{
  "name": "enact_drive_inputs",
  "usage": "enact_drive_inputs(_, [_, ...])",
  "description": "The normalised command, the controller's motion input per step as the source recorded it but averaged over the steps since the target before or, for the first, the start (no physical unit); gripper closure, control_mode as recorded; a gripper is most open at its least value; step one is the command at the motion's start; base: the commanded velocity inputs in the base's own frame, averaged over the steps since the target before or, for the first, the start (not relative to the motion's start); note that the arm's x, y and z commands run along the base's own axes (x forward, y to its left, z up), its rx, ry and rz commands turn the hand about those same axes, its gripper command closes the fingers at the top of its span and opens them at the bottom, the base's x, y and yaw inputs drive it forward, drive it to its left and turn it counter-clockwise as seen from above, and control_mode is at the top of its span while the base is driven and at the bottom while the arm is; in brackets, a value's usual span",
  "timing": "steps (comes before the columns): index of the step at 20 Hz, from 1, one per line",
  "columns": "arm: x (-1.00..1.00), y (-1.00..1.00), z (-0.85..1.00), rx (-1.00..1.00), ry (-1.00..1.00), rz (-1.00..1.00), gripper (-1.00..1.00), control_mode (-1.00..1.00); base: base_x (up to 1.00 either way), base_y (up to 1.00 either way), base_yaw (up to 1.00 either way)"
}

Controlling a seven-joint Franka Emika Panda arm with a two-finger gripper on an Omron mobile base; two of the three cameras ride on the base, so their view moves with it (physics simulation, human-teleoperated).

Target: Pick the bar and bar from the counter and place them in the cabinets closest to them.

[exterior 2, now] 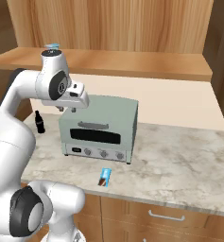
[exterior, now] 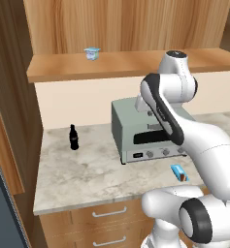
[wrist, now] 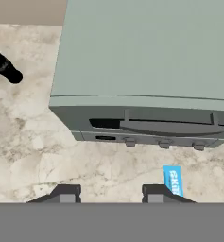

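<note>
While the claw [wrist: 108, 193] hangs released and empty above the toaster oven [exterior 2: 100, 127], the blue bar [exterior 2: 104, 177] lies on the table [exterior 2: 179, 160] just in front of that oven. Lowering well should mean moving forward, centring the fingers across its narrow width.

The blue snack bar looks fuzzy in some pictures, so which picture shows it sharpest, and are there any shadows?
Hand view: the blue bar is sharpest, its white letters showing, though part is cut off at the bottom. Left base view: the bar is a small soft blur beside the arm. Right base view: the bar is small and soft, with only a faint shadow beneath the toaster oven.
</note>
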Motion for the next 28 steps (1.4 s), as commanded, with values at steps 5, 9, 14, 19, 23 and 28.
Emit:
enact_drive_inputs(5, [-0.07, -0.13, 0.0, 0.0, 0.0, 0.0, -1.0, -1.0, 0.0, 0.0, 0.0])
enact_drive_inputs(9, [-0.21, -0.21, 0.0, 0.0, 0.0, 0.0, -1.0, -1.0, 0.0, 0.0, 0.0])
enact_drive_inputs(14, [0.0, -0.01, 0.0, 0.0, 0.0, 0.0, -1.0, -1.0, 0.0, 0.0, 0.0])
enact_drive_inputs(19, [-0.27, -0.19, -0.06, 0.0, 0.0, 0.0, -1.0, -1.0, 0.0, 0.0, 0.0])
enact_drive_inputs(23, [-0.4, -0.26, -0.1, 0.0, -0.01, 0.0, -1.0, -1.0, 0.0, 0.0, 0.0])
enact_drive_inputs(28, [-0.45, -0.29, -0.13, 0.0, -0.01, 0.0, -1.0, -1.0, 0.0, 0.0, 0.0])
